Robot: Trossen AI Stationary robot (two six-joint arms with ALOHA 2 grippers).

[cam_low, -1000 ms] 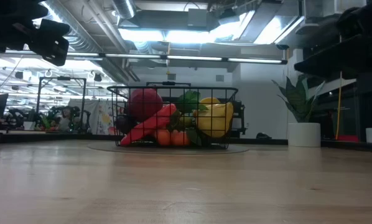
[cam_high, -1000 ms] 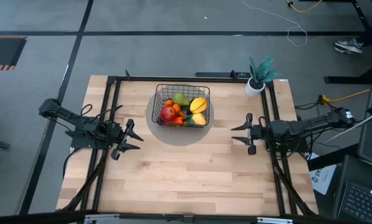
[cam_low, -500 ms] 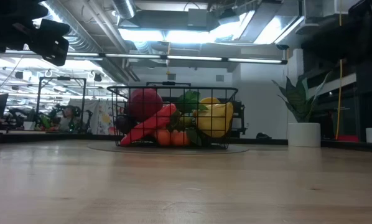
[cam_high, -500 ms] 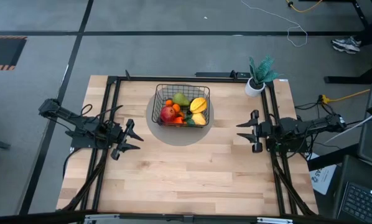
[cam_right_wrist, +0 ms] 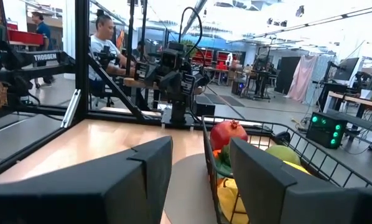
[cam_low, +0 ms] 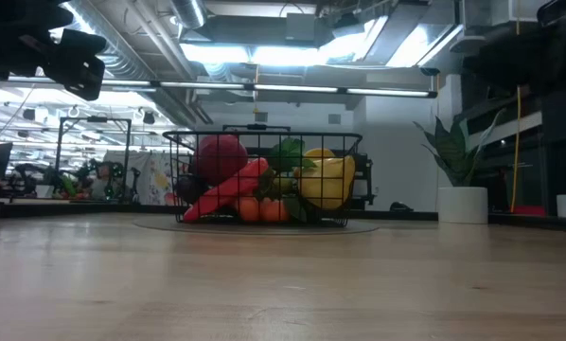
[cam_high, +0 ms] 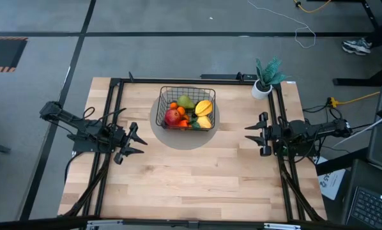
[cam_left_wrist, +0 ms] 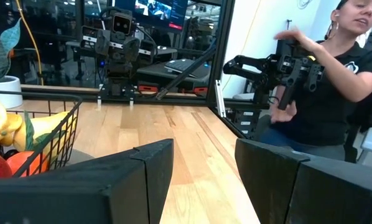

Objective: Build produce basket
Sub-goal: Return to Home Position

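Note:
The black wire basket [cam_high: 186, 107] [cam_low: 264, 180] stands on a round grey mat at the table's far middle. It is filled with produce: a red apple [cam_high: 173, 116], a yellow fruit [cam_high: 205, 108], a green pear [cam_high: 186, 101], small oranges and a carrot [cam_low: 228, 194]. My left gripper [cam_high: 142, 145] [cam_left_wrist: 204, 174] hangs open over the table's left side, pointing toward the right, apart from the basket. My right gripper [cam_high: 248, 135] [cam_right_wrist: 201, 180] hangs open at the right side, pointing left, also clear of the basket. Neither has anything between its fingers.
A white pot with a teal plant [cam_high: 262, 86] [cam_low: 463, 204] stands at the far right corner. Black frame rails [cam_high: 112, 121] run along the table's left, right and far sides. A person [cam_left_wrist: 335, 81] sits beyond the table's right edge. Bare wood lies between the arms.
My right gripper has drawn back toward the table's right edge and risen a little, staying open. The basket and the produce have stayed in place.

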